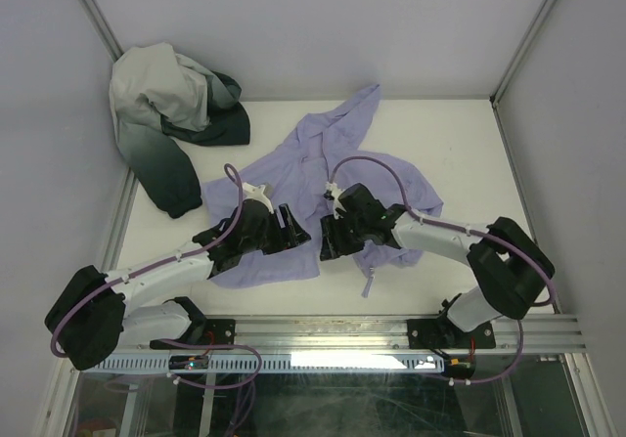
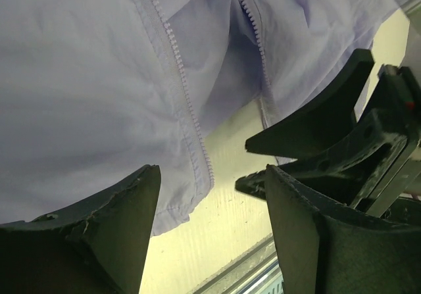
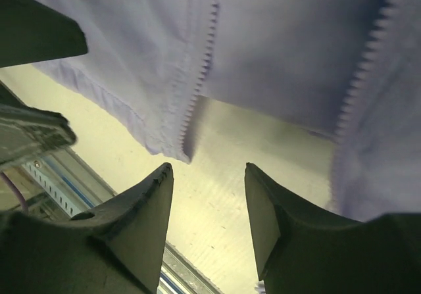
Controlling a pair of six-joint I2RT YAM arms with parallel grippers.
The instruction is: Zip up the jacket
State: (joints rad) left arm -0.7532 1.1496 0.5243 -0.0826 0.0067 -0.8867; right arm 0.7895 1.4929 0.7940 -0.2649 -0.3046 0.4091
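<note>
**A:** Where did the jacket lie?

**B:** The lavender jacket (image 1: 315, 178) lay wrinkled on its back in the middle of the pale desk (image 1: 460, 144). Its front was open. The long axis ran away from the arms, with the hem at the near edge and the collar end toward the far wall. The two zipper tracks (image 2: 177, 64) ran the same way and were parted, with bare desk showing between their lower ends.

**A:** And the pincers?

**B:** Both sat at the hem, close together and facing each other across the gap. The left pincer (image 1: 293, 226) was released and held nothing, and the lower end of one track lay just beyond its tips. The right pincer (image 1: 329, 238) was released too, hanging over bare desk between the two tracks. Neither arm looked nearer than the other. I judged the track ends had to be brought together there first.

**A:** Any writing to read?

**B:** None that I could make out. A white-and-dark-green garment (image 1: 171, 114) was heaped in the far left corner, apart from the jacket.
</note>
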